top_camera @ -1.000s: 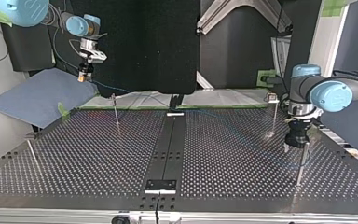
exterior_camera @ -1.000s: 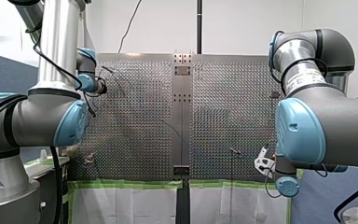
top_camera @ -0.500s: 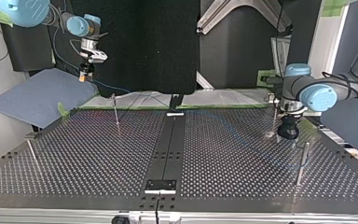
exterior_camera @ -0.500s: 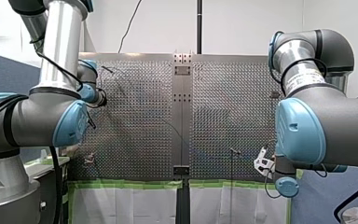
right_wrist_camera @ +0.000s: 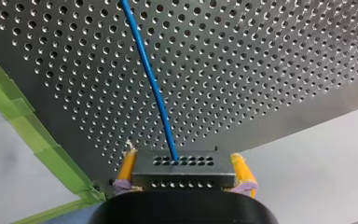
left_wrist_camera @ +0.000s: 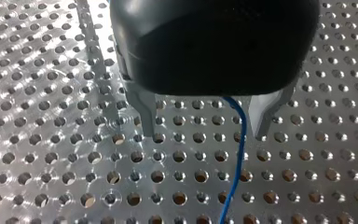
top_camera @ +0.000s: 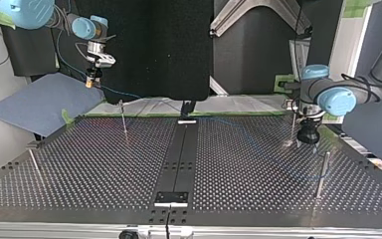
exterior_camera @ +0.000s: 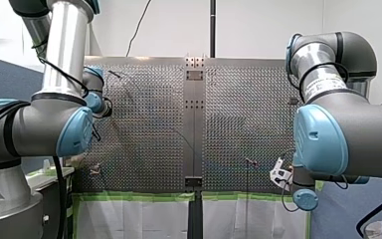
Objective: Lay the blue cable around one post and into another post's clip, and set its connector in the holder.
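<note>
Take the dark centre strip (top_camera: 178, 154) of the perforated table (top_camera: 104, 169) as the marker. In the top view my right gripper (top_camera: 90, 81) hangs well off to the strip's left, past the table's far edge and above a blue-grey mat (top_camera: 40, 104); the right wrist view shows its yellow pads (right_wrist_camera: 127, 167) clamped on the dark connector (right_wrist_camera: 184, 169), one pad at each end of the block. The blue cable (right_wrist_camera: 153, 88) leaves the connector's face and runs out over the table, away from the gripper; green tape (right_wrist_camera: 37, 135) edges the table beside it.

On the strip's other side, at the top view's right, my left gripper (top_camera: 309, 141) is low over the table, just beside the clip post (top_camera: 292, 122); a plain post (top_camera: 322, 172) stands further from the strip and nearer the camera, apart from the gripper. In the left wrist view the metal fingers (left_wrist_camera: 144, 112) stand apart with their tips close above the holes, gripping nothing; the cable passes loosely between them, nearer one finger than the other, and I cannot tell whether it touches that one.

Left of the strip stand two more thin rods: a far rod (top_camera: 124, 122) near the far edge and a side rod (top_camera: 34, 164) well out toward the table's left edge. Across the table the cable shows only faintly in the top view; I cannot tell whether it rounds any post or sits in a clip.
</note>
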Robot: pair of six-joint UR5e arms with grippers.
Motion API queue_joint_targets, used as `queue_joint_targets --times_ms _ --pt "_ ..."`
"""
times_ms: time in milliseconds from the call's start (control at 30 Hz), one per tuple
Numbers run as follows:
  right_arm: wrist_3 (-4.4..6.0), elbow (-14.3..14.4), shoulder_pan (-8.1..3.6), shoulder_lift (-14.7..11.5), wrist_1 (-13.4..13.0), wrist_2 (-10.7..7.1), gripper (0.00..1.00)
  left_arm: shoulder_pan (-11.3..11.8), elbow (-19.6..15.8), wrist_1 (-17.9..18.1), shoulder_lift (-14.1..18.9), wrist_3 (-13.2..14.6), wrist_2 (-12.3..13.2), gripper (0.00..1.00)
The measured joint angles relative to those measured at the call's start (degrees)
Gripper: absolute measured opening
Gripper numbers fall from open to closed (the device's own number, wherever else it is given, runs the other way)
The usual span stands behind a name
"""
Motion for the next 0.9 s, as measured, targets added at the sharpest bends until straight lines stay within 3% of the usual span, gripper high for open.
queue_joint_targets --times_ms 233,900 --pt "0.02 0.0 0.19 0.0 0.3 -0.05 0.00 0.2 -2.4 0.6 0.0 -0.1 -1.3 1.00" --pt "0.11 -0.1 0.51 0.1 0.5 -0.05 0.00 0.0 -7.9 1.3 0.0 -0.4 -1.6 1.00"
